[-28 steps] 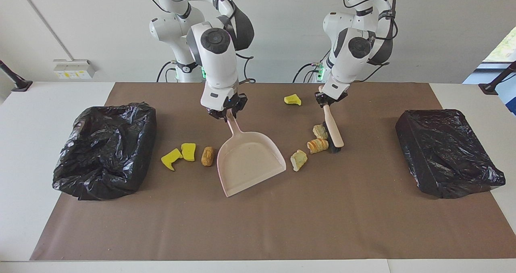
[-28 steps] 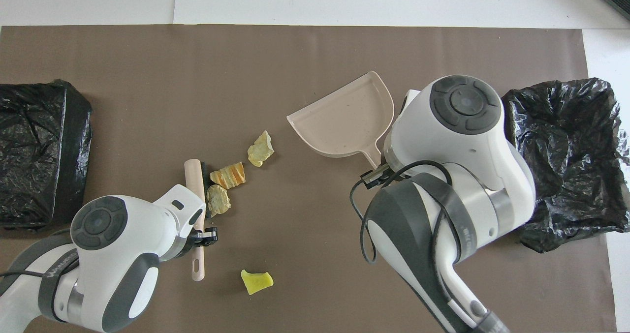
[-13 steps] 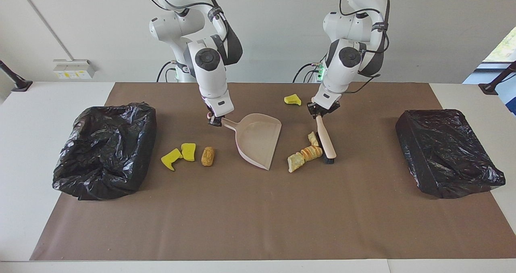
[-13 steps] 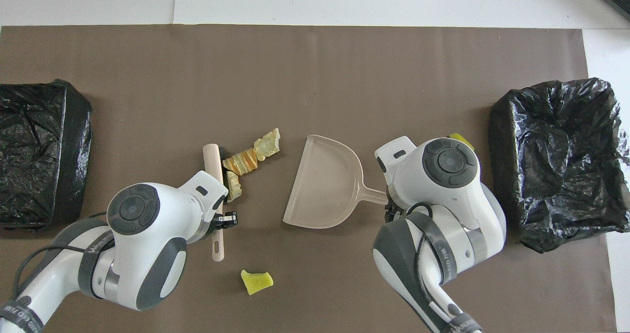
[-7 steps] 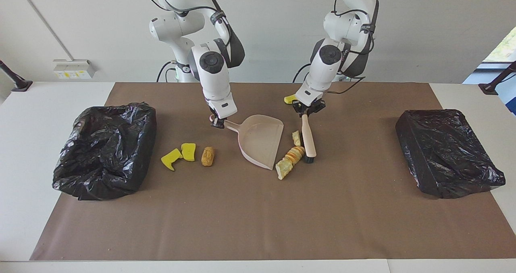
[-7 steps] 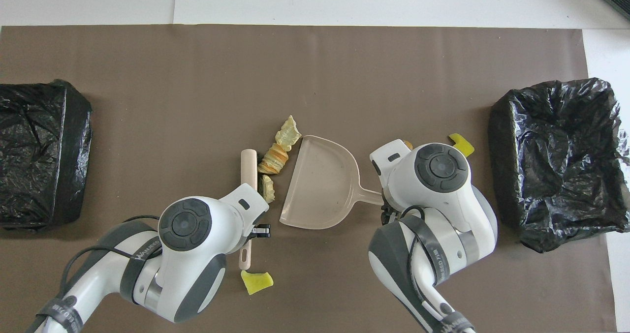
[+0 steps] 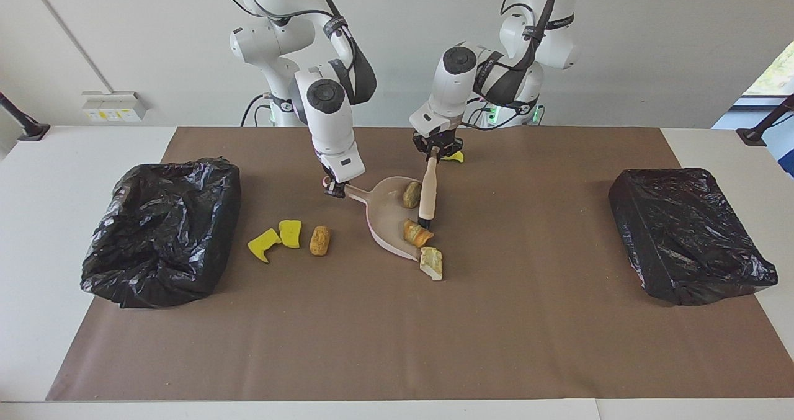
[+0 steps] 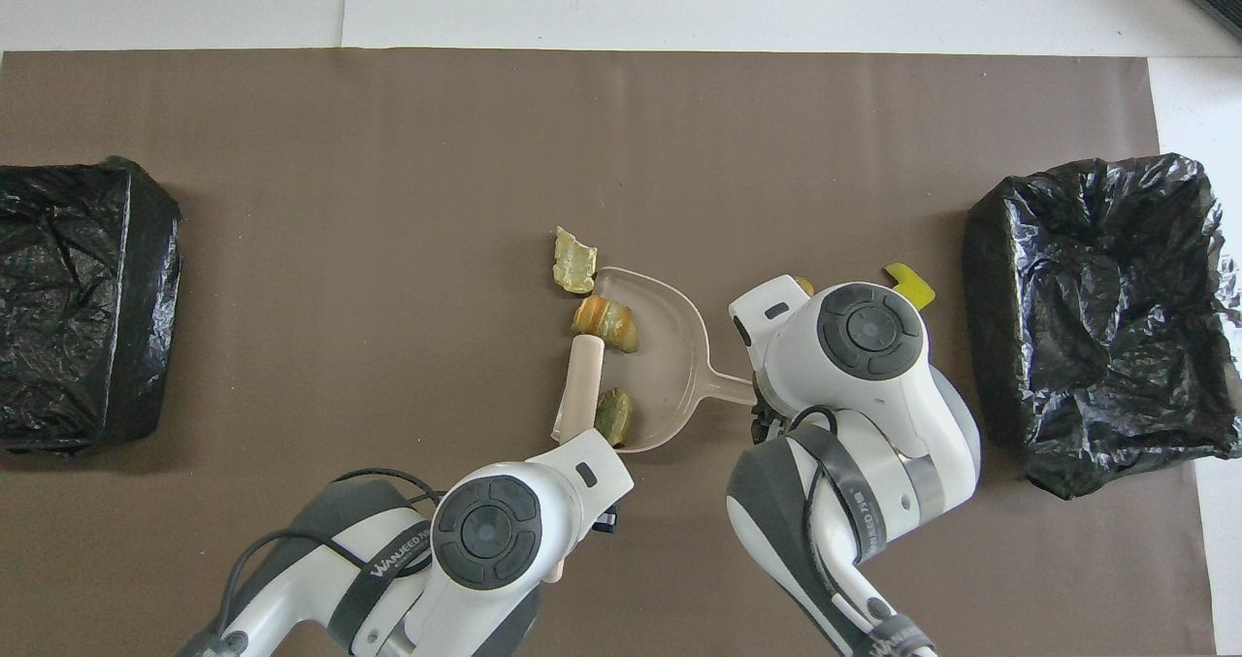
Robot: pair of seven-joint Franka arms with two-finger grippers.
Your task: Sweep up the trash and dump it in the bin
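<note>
My right gripper (image 7: 334,187) is shut on the handle of the pinkish dustpan (image 7: 384,212), which rests on the brown mat with its mouth toward the left arm's end. My left gripper (image 7: 434,149) is shut on the beige-handled brush (image 7: 427,190), whose bristles stand at the pan's mouth. Trash: a tan lump (image 7: 411,195) and an orange-brown lump (image 7: 417,234) lie in the pan; a pale greenish lump (image 7: 431,263) lies just outside its lip. Two yellow pieces (image 7: 276,239) and a tan lump (image 7: 320,240) lie beside the pan. Another yellow piece (image 7: 457,157) peeks out by the left gripper.
An open black-lined bin (image 7: 164,231) stands at the right arm's end of the table, and a second black-bagged bin (image 7: 688,234) at the left arm's end. In the overhead view both wrists cover their grippers, and the dustpan (image 8: 665,366) and brush (image 8: 582,385) lie between them.
The left gripper has swept the brush toward the dustpan, pushing three lumps along. Two slid into the pan; one stopped at its lip. The right gripper and pan stayed put over the last half second.
</note>
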